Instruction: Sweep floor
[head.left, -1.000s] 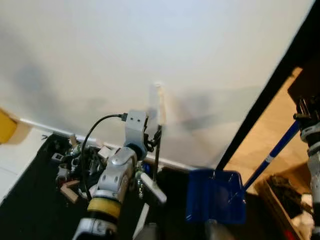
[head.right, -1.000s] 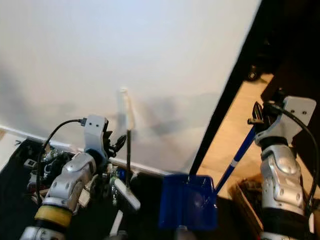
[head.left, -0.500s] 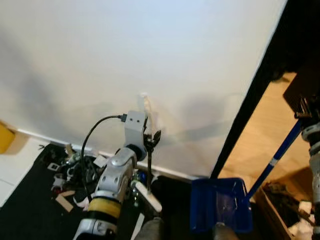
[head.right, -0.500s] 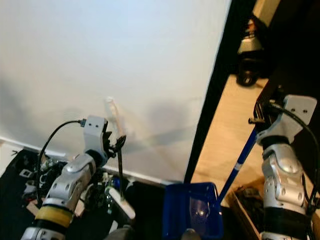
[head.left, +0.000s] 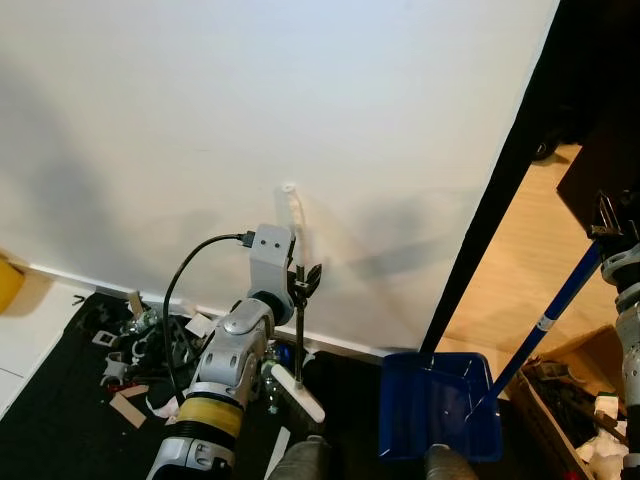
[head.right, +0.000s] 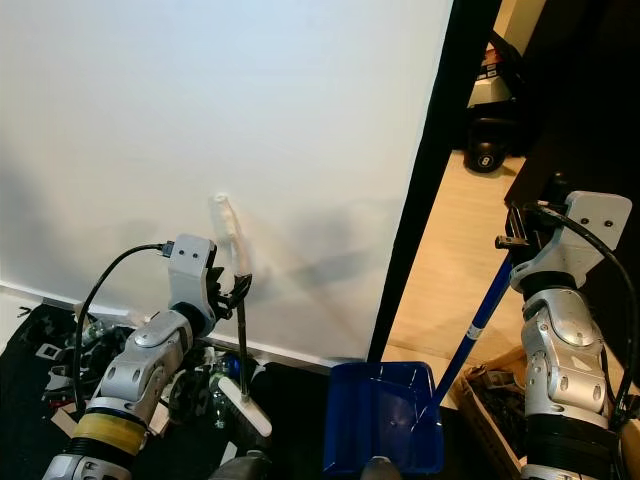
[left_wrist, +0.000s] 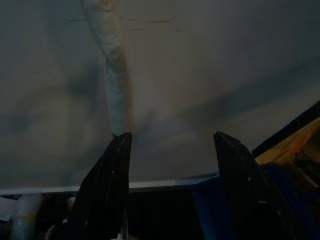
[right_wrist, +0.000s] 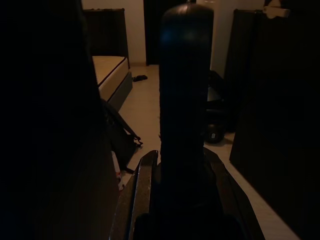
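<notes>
While the white wall (head.left: 300, 110) takes up most of the scene ahead and a dark door frame (head.left: 500, 190) splits it from the wooden floor (head.left: 510, 270) of the room to the right, the sweeping job sits low and near, on the black floor mat (head.left: 60, 420) at the robot's feet. The blue dustpan (head.left: 435, 405) stands on the floor to the right of centre, its long blue handle (head.left: 545, 320) rising to the right gripper (head.right: 515, 240), which looks clamped around the handle's top; the right wrist view shows a dark shaft between its fingers. The left gripper (head.left: 300, 283) is closed on the thin dark stick of the brush (head.left: 297, 345), whose white head (head.left: 293, 390) rests on the mat just left of the dustpan. The litter pile (head.left: 140, 345), scraps of card, wire and small parts, lies at the far left of the mat against the baseboard (head.left: 350, 347), well apart from the dustpan. The main risk, as I judge it, is that a sweep from so far off scatters pieces along the wall or off the mat instead of into the pan. The brush stick is slim and held high, so it could twist in the grip. The dustpan might also tip or slide if the brush pushes debris hard against it.
</notes>
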